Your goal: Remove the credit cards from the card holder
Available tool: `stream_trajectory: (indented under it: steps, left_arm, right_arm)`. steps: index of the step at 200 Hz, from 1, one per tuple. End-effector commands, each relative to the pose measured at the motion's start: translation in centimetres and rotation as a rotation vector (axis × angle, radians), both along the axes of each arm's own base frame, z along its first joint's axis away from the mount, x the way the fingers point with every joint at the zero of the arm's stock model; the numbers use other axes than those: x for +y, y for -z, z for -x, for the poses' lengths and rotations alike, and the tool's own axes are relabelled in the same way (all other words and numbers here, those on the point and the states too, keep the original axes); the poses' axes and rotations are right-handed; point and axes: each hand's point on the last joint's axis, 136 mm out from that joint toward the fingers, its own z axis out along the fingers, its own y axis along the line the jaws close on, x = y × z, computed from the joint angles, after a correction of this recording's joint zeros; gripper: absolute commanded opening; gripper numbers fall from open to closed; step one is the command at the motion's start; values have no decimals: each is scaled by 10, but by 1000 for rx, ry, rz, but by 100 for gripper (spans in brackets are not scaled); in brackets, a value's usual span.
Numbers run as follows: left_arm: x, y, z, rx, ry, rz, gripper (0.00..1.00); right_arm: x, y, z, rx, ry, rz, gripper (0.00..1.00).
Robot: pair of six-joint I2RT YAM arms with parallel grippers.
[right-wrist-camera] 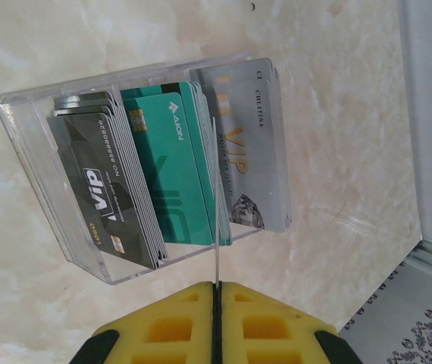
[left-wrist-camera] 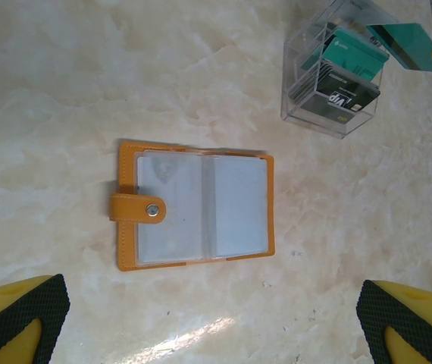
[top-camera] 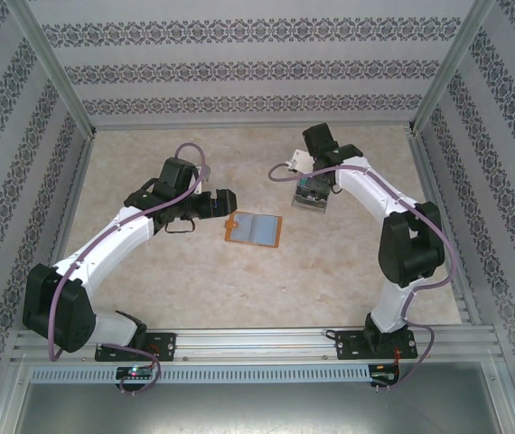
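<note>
My left gripper (left-wrist-camera: 210,296) stands wide open. Its two yellow fingers (left-wrist-camera: 19,315) have black ribbed pads and touch nothing. Ahead of them, midway between the two and well clear of both, the card holder (left-wrist-camera: 197,206) lies opened flat like a book on the glossy, marble-patterned table (left-wrist-camera: 64,91). It is a stitched orange-tan rectangle with a strap (left-wrist-camera: 136,208) folded across its left edge, ending in a round metal snap. Inside are two cloudy plastic sleeves, pale grey-blue and empty, flat and square-cornered. From the top camera the holder (top-camera: 253,229) sits just off the tips of the left gripper (top-camera: 229,203).

My right gripper (right-wrist-camera: 216,292) is closed tight, its yellow jaws pinching a teal card (right-wrist-camera: 215,205) that I see edge-on as a thin line. Straight out from its tips stands a clear, hard-walled plastic box (right-wrist-camera: 34,152) with upright dividers. It holds a stack of glossy black cards, a teal stack and a silver-grey stack. The pinched card's far edge lines up with the divider between the teal and silver stacks. I cannot tell whether it touches anything. From the left wrist camera the same card (left-wrist-camera: 402,42) hangs over the box (left-wrist-camera: 330,121).
</note>
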Motion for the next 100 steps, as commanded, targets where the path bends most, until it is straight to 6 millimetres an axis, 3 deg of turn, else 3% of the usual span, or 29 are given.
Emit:
stream_trajectory:
  steps: [1,56,100]
  left_arm:
    - [11,-4,-3,-11,-14,-27,100]
    - [15,2,-6,4,-34,-23,100]
    - [14,5,-9,16,-32,-19,100]
  right_arm:
    - [2,11,-2,25,-28,31,0]
    - [4,37,13,95,-39,20,0]
    - [12,42,8,101,-45,9,0]
